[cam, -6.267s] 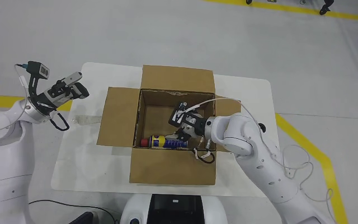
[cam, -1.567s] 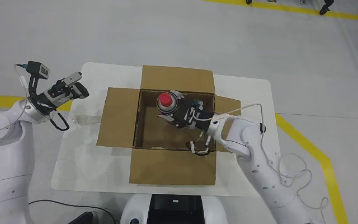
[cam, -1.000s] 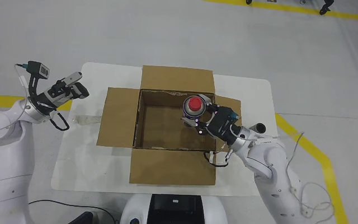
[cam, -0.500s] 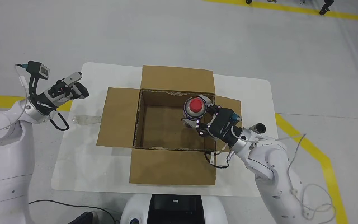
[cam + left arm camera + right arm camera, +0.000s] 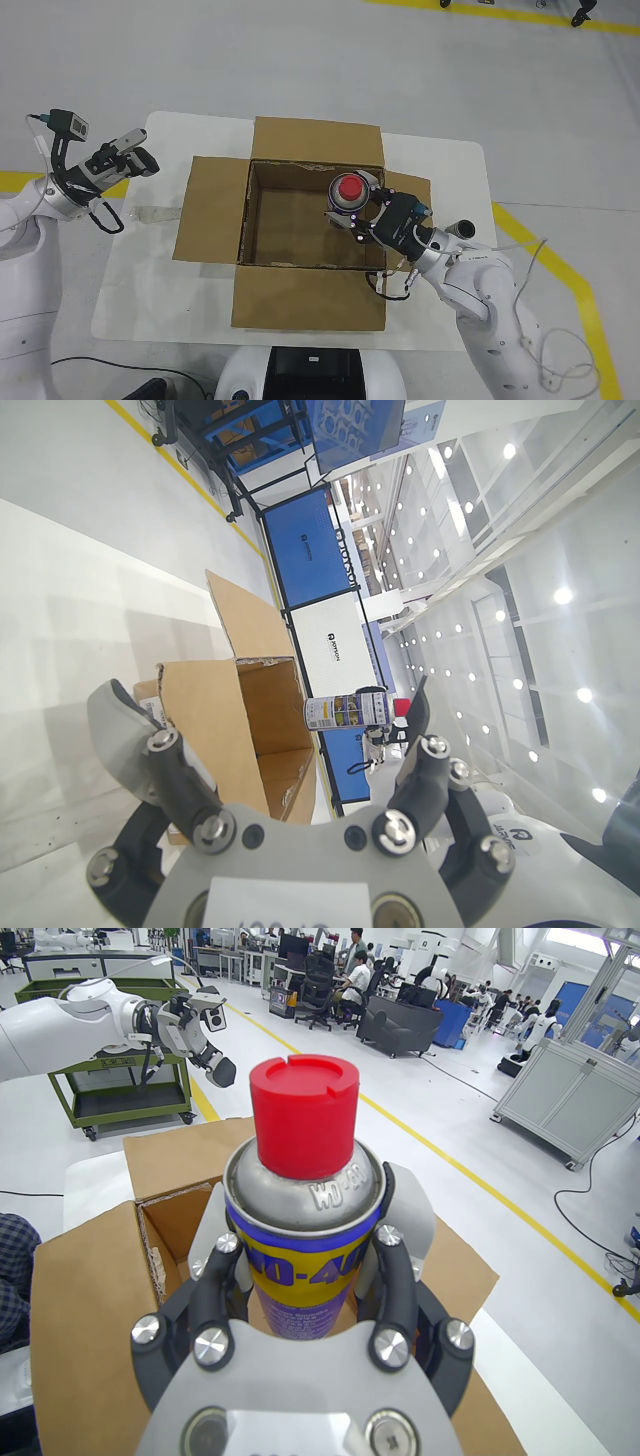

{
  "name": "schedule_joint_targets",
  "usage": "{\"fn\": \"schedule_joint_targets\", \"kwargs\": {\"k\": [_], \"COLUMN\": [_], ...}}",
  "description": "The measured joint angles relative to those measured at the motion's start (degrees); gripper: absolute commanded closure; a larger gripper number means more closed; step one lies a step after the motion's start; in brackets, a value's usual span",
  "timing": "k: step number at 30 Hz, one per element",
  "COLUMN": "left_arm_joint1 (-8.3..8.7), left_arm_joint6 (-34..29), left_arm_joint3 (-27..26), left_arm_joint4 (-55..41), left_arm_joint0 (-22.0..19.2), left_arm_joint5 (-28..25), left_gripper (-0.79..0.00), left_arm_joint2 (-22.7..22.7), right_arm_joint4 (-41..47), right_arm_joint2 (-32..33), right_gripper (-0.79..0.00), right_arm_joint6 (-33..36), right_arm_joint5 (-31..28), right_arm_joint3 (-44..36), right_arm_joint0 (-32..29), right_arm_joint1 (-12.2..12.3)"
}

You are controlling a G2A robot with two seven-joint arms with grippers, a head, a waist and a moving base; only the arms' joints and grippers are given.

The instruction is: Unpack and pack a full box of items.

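The right gripper [image 5: 352, 206] is clamped on the upright spray can [image 5: 349, 187]. The open box [image 5: 308, 298] lies below it. The left gripper [image 5: 138, 160], fingers wide apart, holds nothing, well apart from the box.

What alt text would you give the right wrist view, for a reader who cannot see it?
The right gripper holds a red-capped spray can upright between its jaws, above the open cardboard box. A busy workshop floor lies beyond.

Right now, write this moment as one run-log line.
right claw shut on spray can | can upright over cardboard box | left claw open, empty
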Motion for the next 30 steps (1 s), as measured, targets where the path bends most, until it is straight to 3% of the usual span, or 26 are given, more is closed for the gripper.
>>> {"fn": "schedule_joint_targets", "kwargs": {"k": [16, 30], "left_arm_joint1": [0.00, 0.00], "left_arm_joint6": [0.00, 0.00], "left_arm_joint3": [0.00, 0.00], "left_arm_joint4": [0.00, 0.00], "left_arm_joint0": [0.00, 0.00], "left_arm_joint5": [0.00, 0.00], "left_gripper": [-0.785, -0.785], "left_arm_joint2": [0.00, 0.00], "right_arm_joint4": [-0.07, 0.40], "right_arm_joint2": [0.82, 17.27], "right_gripper": [0.000, 0.000], "right_arm_joint6": [-0.53, -8.19], "right_arm_joint5": [0.88, 1.73], "right_arm_joint3": [-0.37, -8.07], "right_arm_joint0": [-0.79, -16.37], "right_arm_joint1": [0.13, 2.24]}}
